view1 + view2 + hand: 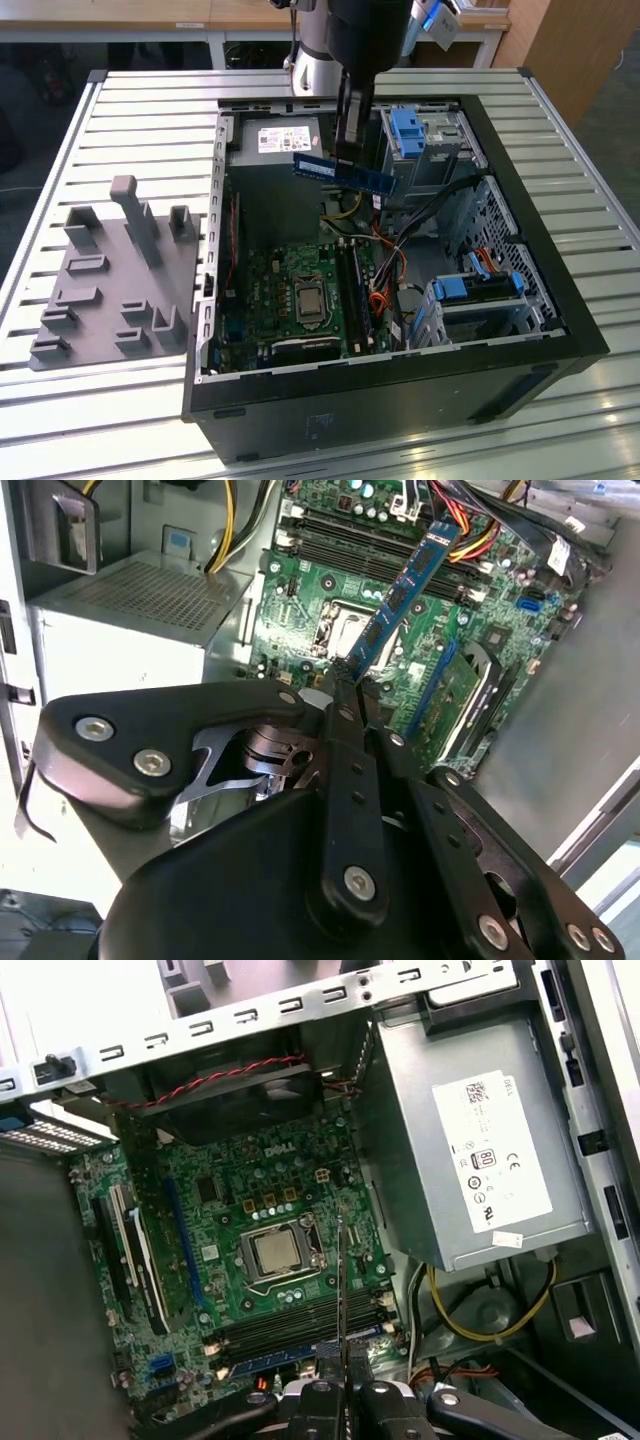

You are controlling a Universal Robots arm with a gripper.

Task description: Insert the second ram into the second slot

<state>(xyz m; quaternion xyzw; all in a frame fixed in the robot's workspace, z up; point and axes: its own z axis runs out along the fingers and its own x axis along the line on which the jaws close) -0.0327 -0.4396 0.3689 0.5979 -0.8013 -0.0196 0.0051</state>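
My gripper point(345, 150) hangs over the open computer case point(400, 390), shut on the second ram point(345, 172). The ram is a thin blue stick held roughly level, high above the motherboard point(290, 300). In the second wrist view the ram point(405, 595) sticks out from the gripper point(345, 680) towards the board. In the first wrist view the ram point(341, 1290) shows edge-on as a thin dark line above the gripper point(342, 1375), crossing the long dark memory slots point(290, 1325) beside the processor socket point(275, 1252). A blue strip point(280, 1358) lies along one of these slots.
The grey power supply point(285, 140) fills the case's far corner. Blue drive-bay tabs point(410, 130) and a drive cage point(470, 295) stand on the exterior view's right, with coloured cables point(385, 260) beside the slots. A grey fixture tray point(110, 270) lies on the slatted table to the left.
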